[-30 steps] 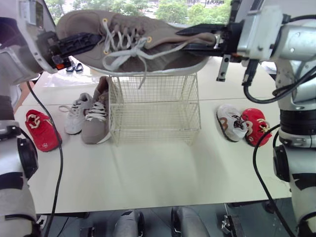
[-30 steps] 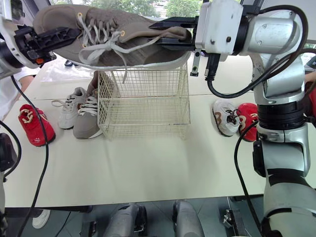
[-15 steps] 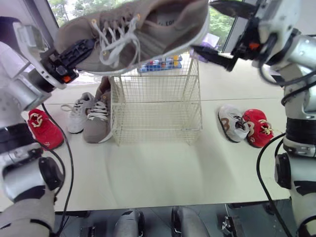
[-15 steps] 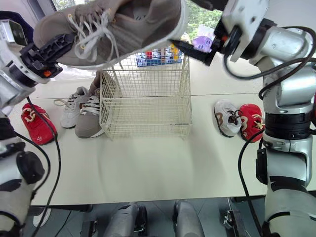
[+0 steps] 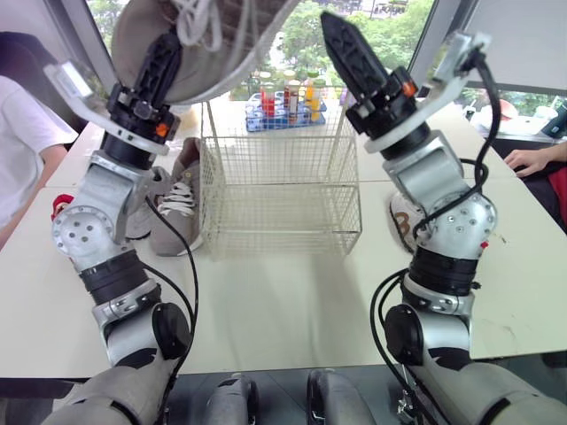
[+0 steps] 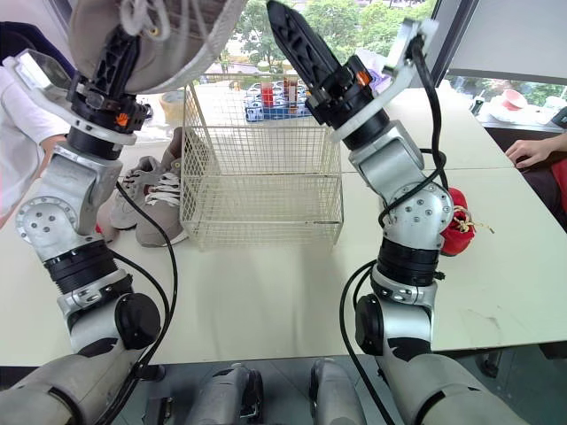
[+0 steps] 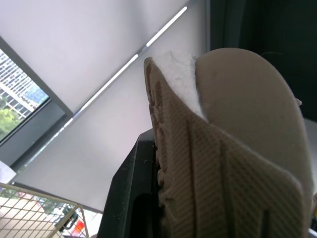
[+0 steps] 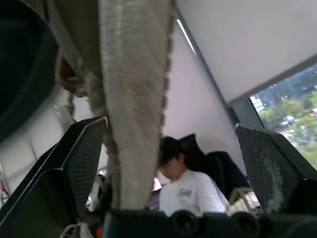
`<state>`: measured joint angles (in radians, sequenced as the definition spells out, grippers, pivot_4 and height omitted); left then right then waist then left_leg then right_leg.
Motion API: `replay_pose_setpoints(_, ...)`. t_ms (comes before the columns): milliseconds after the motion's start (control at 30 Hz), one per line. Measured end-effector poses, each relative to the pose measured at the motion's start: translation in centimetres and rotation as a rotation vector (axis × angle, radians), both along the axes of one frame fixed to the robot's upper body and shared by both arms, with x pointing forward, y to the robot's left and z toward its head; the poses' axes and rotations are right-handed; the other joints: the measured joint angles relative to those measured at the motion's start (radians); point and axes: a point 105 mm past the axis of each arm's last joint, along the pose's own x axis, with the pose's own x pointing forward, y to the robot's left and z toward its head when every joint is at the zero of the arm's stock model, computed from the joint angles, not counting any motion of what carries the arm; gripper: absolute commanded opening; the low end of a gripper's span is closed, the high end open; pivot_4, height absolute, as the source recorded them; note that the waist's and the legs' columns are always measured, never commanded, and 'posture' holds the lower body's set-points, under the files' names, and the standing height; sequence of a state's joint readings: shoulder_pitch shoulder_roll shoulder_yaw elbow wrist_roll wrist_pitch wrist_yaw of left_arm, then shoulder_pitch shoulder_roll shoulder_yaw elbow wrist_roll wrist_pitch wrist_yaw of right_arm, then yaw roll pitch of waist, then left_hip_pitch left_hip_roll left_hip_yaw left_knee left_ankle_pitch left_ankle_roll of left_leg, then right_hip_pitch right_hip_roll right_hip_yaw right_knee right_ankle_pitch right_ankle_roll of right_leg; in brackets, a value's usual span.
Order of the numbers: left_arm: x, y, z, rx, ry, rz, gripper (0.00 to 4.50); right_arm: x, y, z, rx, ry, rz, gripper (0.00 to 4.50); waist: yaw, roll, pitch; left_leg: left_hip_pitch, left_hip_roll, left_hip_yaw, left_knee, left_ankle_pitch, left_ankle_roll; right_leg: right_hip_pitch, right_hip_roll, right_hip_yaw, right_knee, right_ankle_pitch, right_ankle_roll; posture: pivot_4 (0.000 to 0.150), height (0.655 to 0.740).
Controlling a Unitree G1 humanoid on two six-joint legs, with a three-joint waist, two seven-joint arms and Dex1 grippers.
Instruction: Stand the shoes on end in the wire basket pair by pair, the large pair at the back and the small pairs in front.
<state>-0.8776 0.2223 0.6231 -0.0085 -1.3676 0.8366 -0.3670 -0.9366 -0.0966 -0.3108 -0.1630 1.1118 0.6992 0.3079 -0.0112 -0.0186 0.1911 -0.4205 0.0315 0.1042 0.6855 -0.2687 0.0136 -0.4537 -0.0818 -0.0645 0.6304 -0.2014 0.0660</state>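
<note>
Shoes lie on the surface [image 5: 292,310] on either side of the wire basket [image 5: 280,190]. A taupe one [image 5: 174,217] and a white one [image 6: 133,180] sit just left of it, partly behind the left arm, and a red one [image 6: 454,228] sits to the right, behind the right arm. A tray of bottles [image 5: 288,96] stands beyond the basket, and a person in a white shirt [image 5: 22,142] is at the left. The large taupe shoe [image 5: 213,49] is high above the basket's left edge, toe end lowest, long axis rising steeply out of view, laces towards the robot. The left tool [image 5: 162,62] is clamped on its toe end. The right tool [image 5: 337,35] gapes wide, holding nothing. A second ago the shoe lay level over the basket, gripped by both tools.
</note>
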Motion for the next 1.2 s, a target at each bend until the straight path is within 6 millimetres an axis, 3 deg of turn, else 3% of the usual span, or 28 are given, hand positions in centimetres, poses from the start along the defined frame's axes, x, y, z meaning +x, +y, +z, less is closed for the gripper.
replay_pose_setpoints(433,0.7,-1.8,-2.6,0.061,0.074,-0.035,0.60,0.0,1.0,1.1,0.003,-0.052,-0.006,4.47,-0.003,0.000,0.000,0.000,0.000,0.000,0.000,-0.001,0.002,0.000,0.001,0.000,0.000,0.000,0.000,0.150,0.7400)
replay_pose_setpoints(533,0.5,-2.1,-2.8,0.058,0.073,-0.041,0.60,0.2,0.9,1.2,0.010,-0.054,-0.015,3.67,-0.001,0.000,0.000,0.000,0.000,0.000,0.000,-0.001,0.002,0.000,0.001,0.000,-0.001,0.000,0.000,0.150,0.7400)
replay_pose_setpoints(633,0.3,-2.3,-2.6,0.062,0.061,-0.047,0.60,0.3,0.7,1.2,0.004,-0.055,-0.027,2.31,-0.001,0.000,0.000,0.000,0.000,0.000,0.000,-0.002,0.004,0.000,0.000,0.000,-0.001,0.000,0.000,0.150,0.7400)
replay_pose_setpoints(700,0.1,-2.3,-2.5,0.066,0.055,-0.044,0.60,0.3,0.6,1.2,-0.001,-0.059,-0.029,1.70,-0.002,0.000,0.000,0.000,0.000,0.000,0.000,-0.002,0.004,0.000,0.001,0.000,-0.001,0.000,0.000,0.150,0.7400)
replay_pose_setpoints(867,0.1,-2.2,-2.8,0.063,0.062,-0.039,0.60,0.3,0.5,1.1,-0.021,-0.062,-0.030,1.58,-0.002,0.000,0.000,-0.001,0.000,0.000,0.000,-0.003,0.005,-0.001,0.001,0.000,-0.001,0.000,0.000,0.150,0.7400)
replay_pose_setpoints(1133,-0.1,-2.7,-3.5,0.225,0.095,0.041,4.32,0.3,-0.1,1.3,-0.062,-0.070,-0.049,1.58,-0.003,0.000,0.000,-0.001,0.000,0.000,0.000,-0.003,0.005,-0.002,0.000,0.000,-0.001,0.000,0.000,0.150,0.7400)
replay_pose_setpoints(1200,-0.6,-2.7,-3.7,0.306,0.097,0.066,4.46,0.3,-0.3,2.0,-0.079,-0.089,-0.053,1.58,-0.005,0.000,0.000,-0.003,0.001,0.000,0.000,-0.003,0.005,-0.004,0.000,0.000,0.000,0.000,0.000,0.150,0.7400)
